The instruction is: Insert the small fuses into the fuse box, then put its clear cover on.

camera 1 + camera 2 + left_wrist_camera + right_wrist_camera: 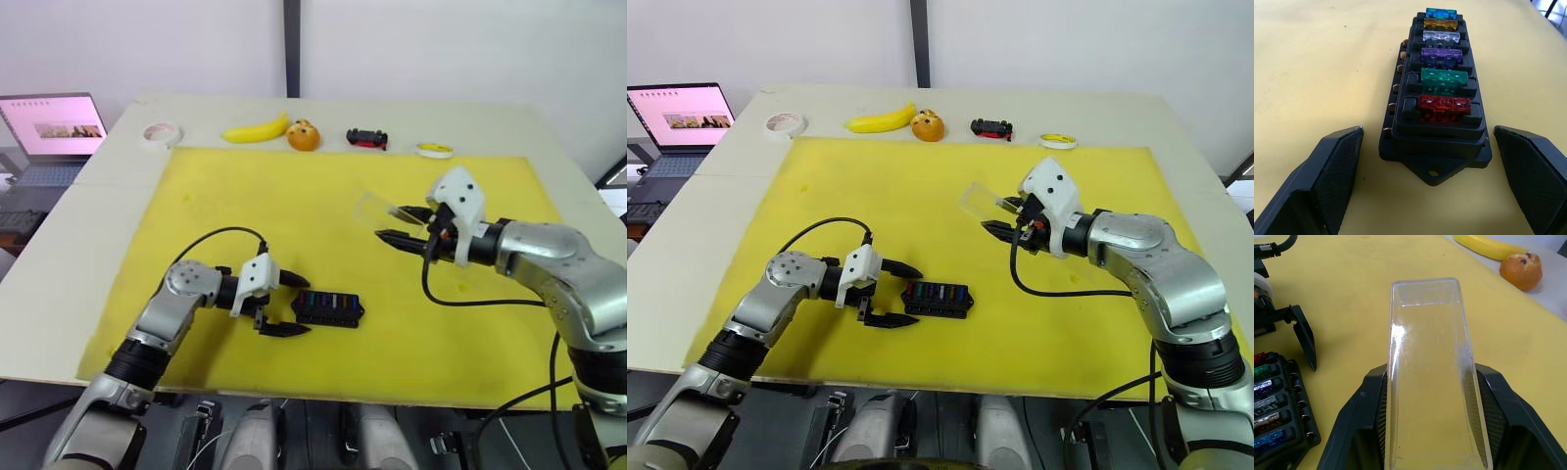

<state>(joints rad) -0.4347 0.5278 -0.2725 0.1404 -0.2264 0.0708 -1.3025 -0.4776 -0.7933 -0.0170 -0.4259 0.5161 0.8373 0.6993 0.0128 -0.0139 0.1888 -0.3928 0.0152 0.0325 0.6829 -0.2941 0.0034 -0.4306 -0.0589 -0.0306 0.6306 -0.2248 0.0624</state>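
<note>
The right gripper [997,215] is closed on the clear cover [1427,367]. Its two black fingers [1364,426] press the long sides of the cover, which sticks out forward from them and is lifted above the yellow mat [323,186], near the middle of the mat and a little toward its right edge.

The left gripper [290,305] is open and low over the mat, near the front edge. Its fingers [1327,171] stand apart on both sides of the near end of the fuse box [1437,127], and they do not touch it. The fuse box lies flat on the mat just beside this gripper. The six small fuses [1442,78] sit in its slots in one row: red nearest to the gripper, then green, purple, grey-white, brown and teal.

Along the far edge of the table [549,137], behind the mat, there are a roll of tape [161,133], a banana [257,129], a small bun-like toy, a toy car [366,138] and a yellow ring [434,150]. A laptop [51,132] stands off the left side.
</note>
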